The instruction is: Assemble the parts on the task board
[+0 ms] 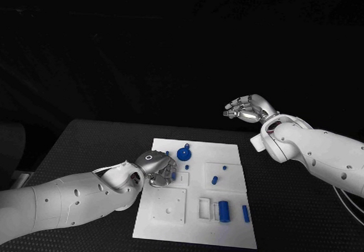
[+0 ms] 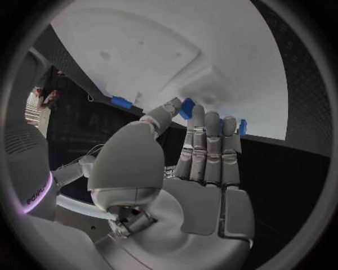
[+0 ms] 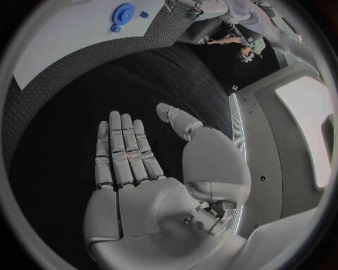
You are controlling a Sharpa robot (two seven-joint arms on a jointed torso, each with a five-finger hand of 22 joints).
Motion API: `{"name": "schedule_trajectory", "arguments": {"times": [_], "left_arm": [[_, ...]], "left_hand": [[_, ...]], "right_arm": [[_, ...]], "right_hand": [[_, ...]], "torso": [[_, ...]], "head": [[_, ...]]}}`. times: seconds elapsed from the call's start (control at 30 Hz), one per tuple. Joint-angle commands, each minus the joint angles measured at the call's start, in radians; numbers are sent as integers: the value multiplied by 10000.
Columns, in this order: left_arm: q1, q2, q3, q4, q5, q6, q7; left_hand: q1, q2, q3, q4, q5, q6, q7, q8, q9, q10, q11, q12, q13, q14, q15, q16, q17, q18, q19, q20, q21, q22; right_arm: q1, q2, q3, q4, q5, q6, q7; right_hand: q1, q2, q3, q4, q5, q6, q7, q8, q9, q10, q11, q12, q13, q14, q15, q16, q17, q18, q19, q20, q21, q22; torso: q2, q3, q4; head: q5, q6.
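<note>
Progress looks early to middling from here. The task board (image 1: 196,212) sits in the middle of the black worktop (image 1: 283,212), and most parts still look loose: a round blue disc part (image 1: 184,155) near the board's far edge, a couple of small blue bits (image 1: 214,180) around the board's middle, and 2 upright blue bars (image 1: 224,210) toward the board's near right corner, beside a white rectangular slot. Can't tell if those bars are properly seated or just lying there.

The left hand (image 1: 155,168) is down over the board's left-middle area, fingers (image 2: 210,147) curled in toward the thumb with the tips at a raised white block, a blue piece (image 2: 187,108) right at them. I honestly cannot tell if it's pinching that piece or only touching it.

The right hand (image 1: 248,109) hangs well off the board, beyond its far right corner, fingers loosely spread and holding nothing.

The worktop is matte black with a fine weave, and the room behind is dark.
</note>
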Motion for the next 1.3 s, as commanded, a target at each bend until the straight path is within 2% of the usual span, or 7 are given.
{"name": "schedule_trajectory", "arguments": {"times": [0.03,0.23,0.33,0.43,0.63,0.93,1.3], "left_arm": [[6,-19,26,66,153,-153,134],[8,-62,57,118,344,-80,247],[8,-45,227,125,519,178,378],[9,-107,278,212,605,426,418],[21,-233,447,405,1042,947,548],[34,-184,458,294,1064,1514,465],[37,-60,451,-11,874,1576,520]], "left_hand": [[9,121,-4,64,41,46,-27,64,18,-46,-4,-14,-18,-68,-18,-2,-13,15,-45,-546,-69,187],[14,209,5,78,49,31,-23,48,14,-59,6,-33,-42,-80,-8,-22,-28,11,-60,-537,-82,186],[-26,230,-17,108,39,-14,-1,15,3,-94,27,-66,-75,-109,10,-56,-48,2,-90,-522,-103,184],[-73,267,-28,161,3,-67,25,-25,-11,-134,51,-102,-109,-149,35,-93,-70,-5,-132,-503,-133,180],[-140,319,-55,250,-83,-210,99,-129,-49,-226,104,-168,-175,-233,89,-153,-105,-14,-224,-454,-189,183],[-142,361,-62,274,-93,-267,126,-174,-65,-273,125,-191,-204,-279,112,-172,-115,-11,-269,-432,-215,186],[-22,432,-42,195,-51,-323,154,-218,-75,-323,151,-202,-233,-334,143,-184,-121,-4,-326,-401,-239,196]], "right_arm": [[-5,-7,3,11,-10,122,143],[-7,-13,3,11,-9,122,147],[-8,-12,3,11,-9,123,147],[-9,-13,3,11,-8,123,148],[-10,-20,3,16,-4,124,149],[-10,-26,3,27,-2,117,153],[-10,-33,3,41,-1,109,153]], "right_hand": [[-22,11,-35,18,66,-61,-10,35,-12,45,4,-68,-2,-7,79,-61,-11,-27,-77,9,-55,10],[-31,8,-43,22,99,-62,-9,35,-16,47,6,-79,-2,-11,82,-69,-12,-27,-85,12,-61,13],[-35,6,-47,23,116,-62,-8,36,-18,49,6,-86,-2,-14,84,-73,-13,-26,-89,14,-64,14],[-37,4,-50,23,125,-63,-8,36,-19,50,6,-89,-2,-15,85,-75,-13,-26,-92,15,-65,15],[-50,1,-61,31,169,-63,-7,37,-24,57,7,-102,0,-16,87,-83,-13,-24,-100,19,-71,19],[-58,-2,-70,36,203,-64,-7,38,-28,61,7,-114,0,-18,89,-88,-13,-22,-105,22,-75,23],[-61,-5,-76,37,235,-64,-7,39,-31,66,6,-124,1,-18,90,-93,-12,-19,-108,23,-78,27]], "torso": [[2,2,-5],[5,0,-6],[5,-3,-6],[5,-3,-6],[2,7,-6],[7,7,-11],[5,3,-11]], "head": [[-9,21],[-13,19],[-26,16],[-26,16],[-41,-5],[-62,-5],[-74,-34]]}}
